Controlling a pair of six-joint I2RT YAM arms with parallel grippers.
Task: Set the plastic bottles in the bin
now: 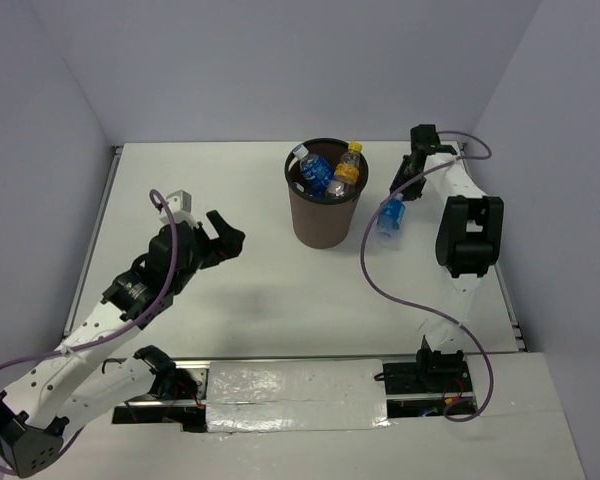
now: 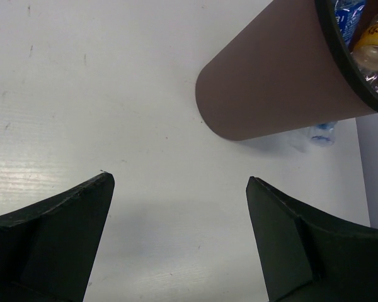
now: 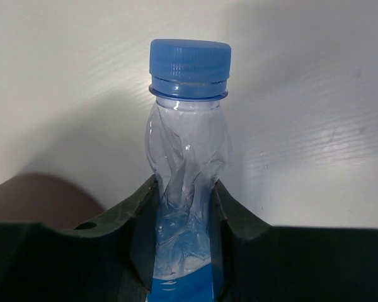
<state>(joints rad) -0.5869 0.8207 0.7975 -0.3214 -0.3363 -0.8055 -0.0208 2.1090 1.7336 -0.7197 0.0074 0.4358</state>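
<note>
The right gripper [image 3: 186,207] is clamped on the blue-capped bottle [image 3: 189,132], its two dark fingers pinching the clear body just above the blue label, in the lower middle of the right wrist view, with the cap pointing up the frame. The wall has buckled inward between the pads, so this is thin, soft, empty-looking plastic: very light, easy to crush, and probably slick where the label wraps it. The firmer places to hold would be the neck under the cap ring or the labelled waist (the present hold sits between the two and looks secure enough). In the top view the held bottle hangs just right of the bin [image 1: 325,215], which stands at upper centre on the table [image 1: 230,300] with the other bottles [image 1: 325,172] already showing above its black rim. The left gripper [image 2: 179,181] is spread wide and grips nothing, left of the bin.
</note>
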